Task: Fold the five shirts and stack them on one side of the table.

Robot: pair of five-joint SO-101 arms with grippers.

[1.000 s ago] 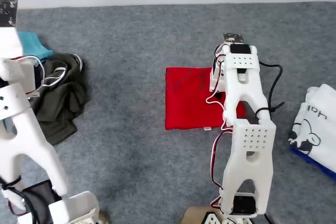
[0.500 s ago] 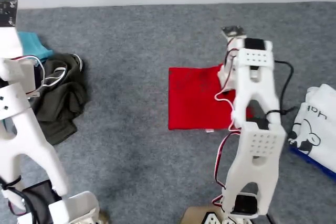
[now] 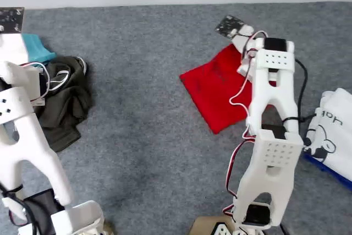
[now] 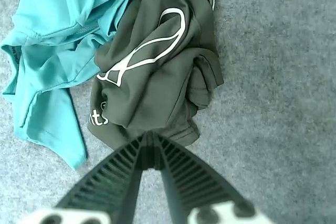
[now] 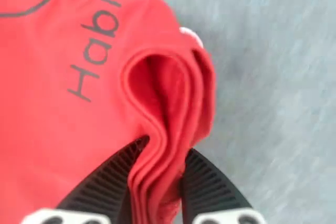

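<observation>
A folded red shirt (image 3: 217, 92) lies turned at an angle on the grey carpet in the middle right. My right gripper (image 5: 157, 174) is shut on the red shirt's (image 5: 79, 77) layered edge, with the fabric bunched between its fingers. In the high view the right arm (image 3: 269, 103) stands over that shirt's right side. At the far left a crumpled dark olive shirt (image 3: 63, 103) lies beside a teal shirt (image 3: 34, 47). My left gripper (image 4: 150, 148) hangs shut just above the olive shirt's (image 4: 152, 72) hem, holding nothing. The teal shirt (image 4: 52, 40) spreads beside it.
A folded white shirt with black print (image 3: 333, 130) rests on a blue one (image 3: 324, 166) at the right edge. The grey carpet (image 3: 137, 152) between the two arms lies bare. A pale wall runs along the far edge.
The right arm has dragged the red shirt rightward and swung it round, so it now lies diagonal instead of square. The left arm has stayed put.
</observation>
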